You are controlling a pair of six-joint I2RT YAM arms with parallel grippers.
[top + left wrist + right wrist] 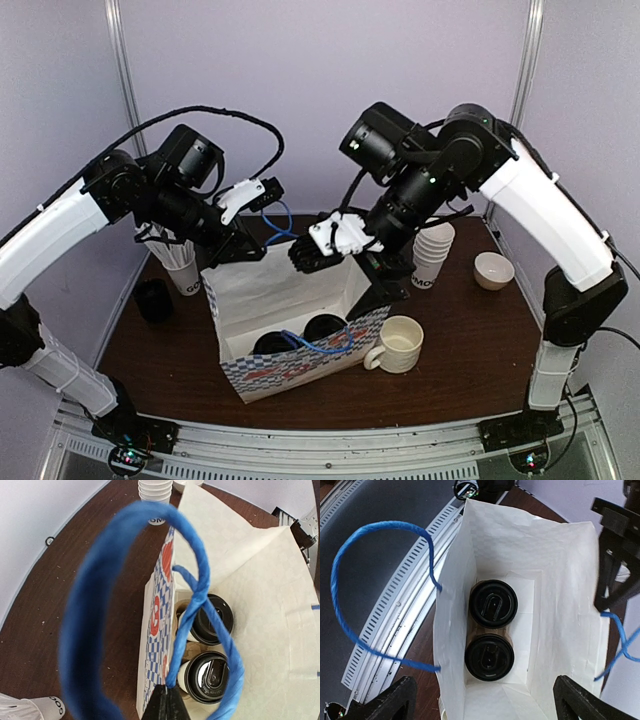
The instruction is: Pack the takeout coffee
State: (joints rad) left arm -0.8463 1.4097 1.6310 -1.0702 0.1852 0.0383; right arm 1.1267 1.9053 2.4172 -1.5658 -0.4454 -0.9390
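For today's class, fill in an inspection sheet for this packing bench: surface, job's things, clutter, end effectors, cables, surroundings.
Surface: dark brown table, a few pale specks.
Job's things: two lidded cups upright, side by side in the open bag.
Clutter: mug, cup stack, bowl, filled cup, black object too dark to identify.
End effectors: left end effector shut on the bag's back rim; right end effector open above the bag's mouth, holding nothing.
Cables: black cable arcs over the left arm.
Surroundings: pale wall; slotted rail at the near edge.
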